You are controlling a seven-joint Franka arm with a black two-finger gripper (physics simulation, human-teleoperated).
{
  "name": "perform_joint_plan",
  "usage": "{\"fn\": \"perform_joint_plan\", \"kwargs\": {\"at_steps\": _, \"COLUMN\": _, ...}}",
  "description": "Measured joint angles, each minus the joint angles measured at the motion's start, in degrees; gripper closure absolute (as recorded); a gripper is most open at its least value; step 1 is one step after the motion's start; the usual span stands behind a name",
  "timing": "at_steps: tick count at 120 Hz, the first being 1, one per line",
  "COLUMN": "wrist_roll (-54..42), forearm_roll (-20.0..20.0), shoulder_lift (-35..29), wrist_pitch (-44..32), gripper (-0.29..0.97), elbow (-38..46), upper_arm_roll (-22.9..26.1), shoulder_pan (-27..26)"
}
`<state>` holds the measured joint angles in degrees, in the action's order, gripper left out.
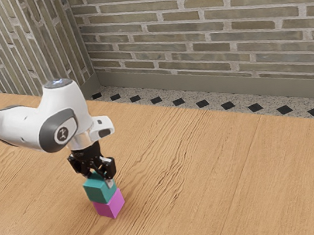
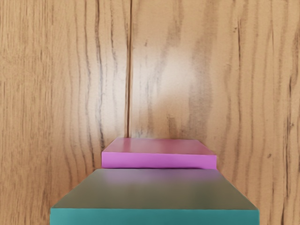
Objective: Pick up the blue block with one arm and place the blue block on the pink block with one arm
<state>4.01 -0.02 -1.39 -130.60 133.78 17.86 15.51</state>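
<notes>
Gripper (image 1: 101,173) fingers clasp the upper sides of the blue block (image 1: 99,189), which sits atop the pink block (image 1: 110,205) on the wooden table (image 1: 225,178). The wrist view adds an offset: pink protrudes beyond the blue block.

Shows a white arm (image 1: 25,124) coming in from the exterior view's left over a wooden bench (image 1: 225,178). Ends in a black claw (image 1: 99,173) pointing straight down, fingers pressed to two sides of the blue block (image 1: 99,190) near its top. Sets that teal-blue block on the pink block (image 1: 112,206), touching, shifted a little toward the exterior view's left so the pink one juts out on the right. Stands the pair on the bench. Backs onto a grey brick wall (image 1: 219,19) and a strip of speckled floor (image 1: 213,100) with black diamonds.
</notes>
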Motion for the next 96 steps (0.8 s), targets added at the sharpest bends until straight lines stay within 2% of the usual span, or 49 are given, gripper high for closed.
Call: {"fn": "perform_joint_plan", "kwargs": {"at_steps": 96, "wrist_roll": 1.5, "forearm_roll": 0.1, "shoulder_lift": 0.1, "wrist_pitch": -0.2, "gripper": 0.36, "elbow": -0.6, "upper_arm_roll": 0.1, "shoulder_pan": 1.5}}
